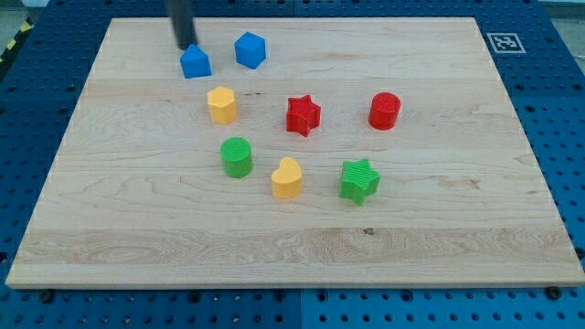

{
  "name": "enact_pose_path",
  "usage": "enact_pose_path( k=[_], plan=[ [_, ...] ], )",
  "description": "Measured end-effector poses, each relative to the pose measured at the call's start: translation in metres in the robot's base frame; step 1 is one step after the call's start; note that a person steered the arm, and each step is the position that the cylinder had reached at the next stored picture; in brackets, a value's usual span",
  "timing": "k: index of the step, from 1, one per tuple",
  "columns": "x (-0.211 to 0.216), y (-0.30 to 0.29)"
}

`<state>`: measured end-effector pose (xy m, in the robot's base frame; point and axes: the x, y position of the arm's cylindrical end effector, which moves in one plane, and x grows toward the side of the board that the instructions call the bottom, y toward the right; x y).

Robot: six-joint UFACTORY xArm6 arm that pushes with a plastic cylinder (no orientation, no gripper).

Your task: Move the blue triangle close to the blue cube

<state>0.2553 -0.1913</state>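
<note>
tip (186, 46) at view's top left, touching blue triangle's upper edge; rod only, nothing grasped | blue triangle (195, 62) solid blue, peaked top, flat on tabletop (439, 238) | blue cube (249, 49) just beside, to view's right, small gap | yellow block (222, 105) below

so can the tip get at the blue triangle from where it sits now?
Probably yes. My tip sits right at the top-left edge of the blue triangle, nothing between them. The blue cube lies to the view's right with bare board between the two.
</note>
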Motion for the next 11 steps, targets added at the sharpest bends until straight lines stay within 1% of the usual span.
enact_pose_path(
  k=[1, 2, 4, 6, 7, 8, 9, 10, 11],
  plan=[
    [0.001, -0.013],
    [0.013, -0.006],
    [0.041, 0.021],
    [0.061, 0.066],
    [0.064, 0.083],
    [0.064, 0.079],
    [0.055, 0.062],
    [-0.002, 0.032],
    [-0.049, 0.064]
  ],
)
